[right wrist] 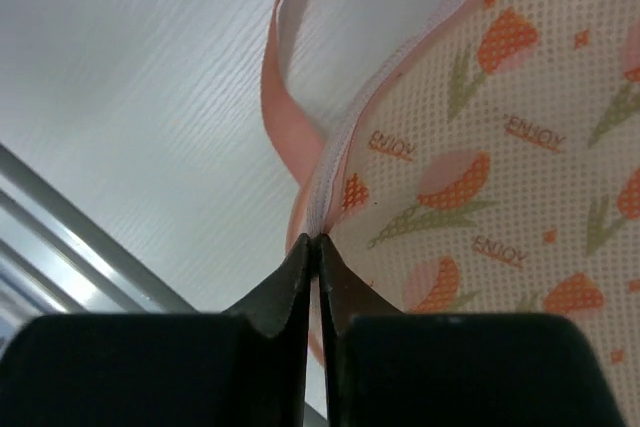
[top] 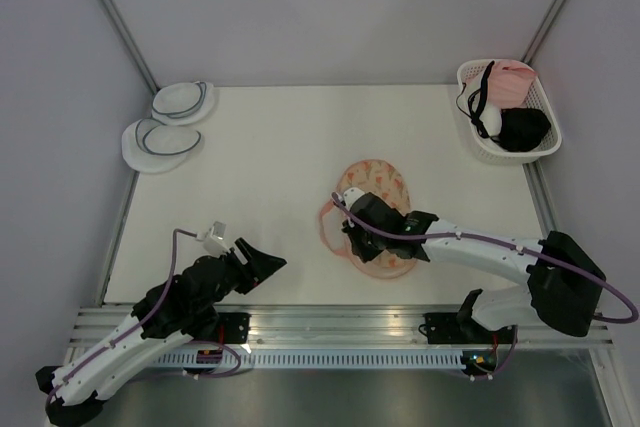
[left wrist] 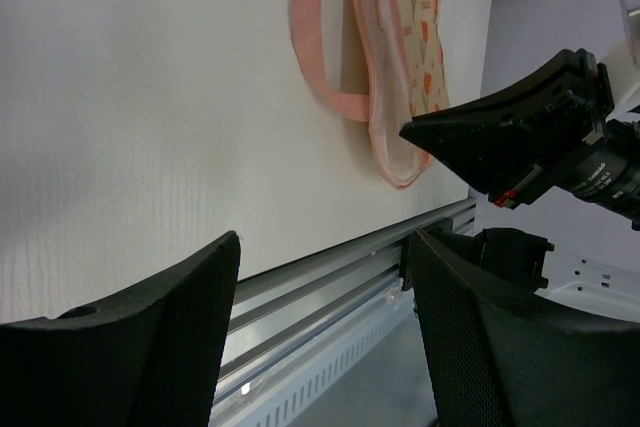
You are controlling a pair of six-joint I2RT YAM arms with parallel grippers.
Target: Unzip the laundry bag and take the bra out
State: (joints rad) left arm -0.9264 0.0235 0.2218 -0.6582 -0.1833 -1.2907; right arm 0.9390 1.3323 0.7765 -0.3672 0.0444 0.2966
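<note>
1. The job is at its first step, the unzipping. The laundry bag (top: 385,187) lies flat on the surface (top: 280,147), a little right of the middle and toward the near edge. Its pink handle strap (left wrist: 305,37) loops out on the left side.

2. The right pincer (right wrist: 312,244) is clenched on the bag's rim, its two tips pressed together right on the zip line at the near-left edge. I cannot make out the zip pull itself, so whether it has the tab or only the tape and trim is hard to say.

3. The stretch of zip running away from those tips looks closed. By my reckoning, little or none of the opening is done.

4. The left pincer (left wrist: 325,242) is released, with its jaws spread wide. It hangs above bare surface near the front rail, well apart from the bag and holding nothing.

5. The bra is not in sight at the bag. I take it to be inside, hidden by the floral cover.

6. The basket (top: 547,107) in the far right corner holds a few garments, none of them near the work.

7. Next, I would expect the right arm to draw the pull along the curved rim. That needs a firm hold on the tab. The bag will likely slide unless the left arm comes over to pin it.
</note>
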